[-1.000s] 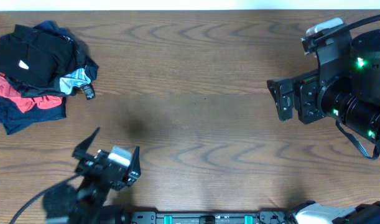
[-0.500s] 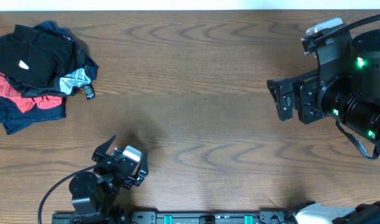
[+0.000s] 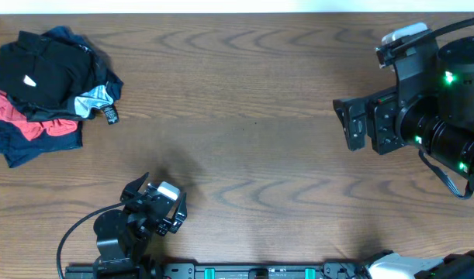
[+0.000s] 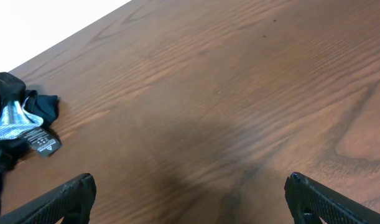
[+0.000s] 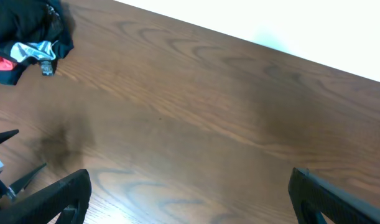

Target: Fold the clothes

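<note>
Clothes (image 3: 46,77): crumpled heap at the table's far left; black garment on top with a small white mark (image 3: 29,81); red cloth (image 3: 8,108) showing at its left side; navy cloth (image 3: 35,143) underneath, toward the front; a pale blue-and-white patch and a dark tag (image 3: 110,115) at the right fringe.
Left gripper (image 3: 157,204): near the front edge, right of the heap and well apart from it; fingers (image 4: 65,199) spread wide, nothing between them; its wrist view shows only bare wood in the gap, with the heap's tagged corner at the left border.
Table (image 3: 252,116): brown wood grain across the middle.
Right gripper (image 5: 190,183): far right side, pointing left across the table; fingers wide apart in its wrist view, holding nothing; from overhead the fingertips are hard to make out, perhaps foreshortened; the clothes lie well apart from it, at the upper left of its wrist view.
</note>
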